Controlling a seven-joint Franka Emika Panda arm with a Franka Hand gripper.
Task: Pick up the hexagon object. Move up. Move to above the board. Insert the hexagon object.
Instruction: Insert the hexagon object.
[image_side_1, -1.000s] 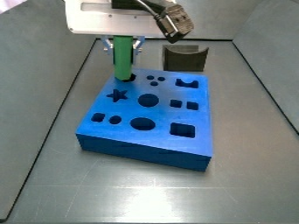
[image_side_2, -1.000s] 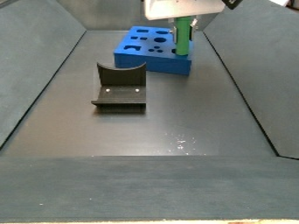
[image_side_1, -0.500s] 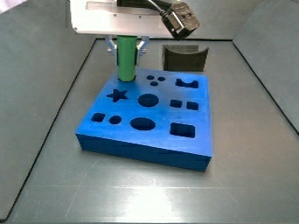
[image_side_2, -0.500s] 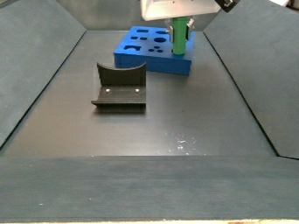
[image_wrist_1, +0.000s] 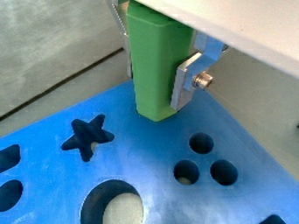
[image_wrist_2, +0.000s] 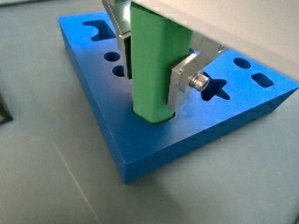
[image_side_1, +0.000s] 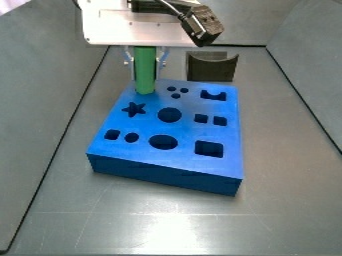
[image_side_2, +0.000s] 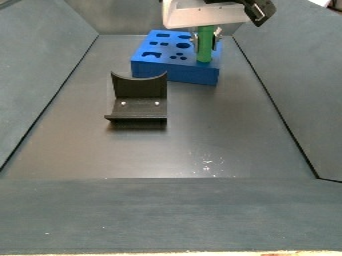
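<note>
One fixture (image_side_2: 135, 100), end effector (image_side_1: 144, 52) far.

Hand (image_side_2: 209, 33) hung over the far blue board (image_side_2: 170, 61), clamped on upright green hexagon object (image_side_2: 207, 45), dark fixture (image_side_2: 136, 100) stood nearer on grey surface (image_side_2: 201, 140)

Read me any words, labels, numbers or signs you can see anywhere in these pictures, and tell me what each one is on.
None: no readable text in any view.
The board, the green peg, the gripper shut on it and the fixture all look unmarked.
</note>
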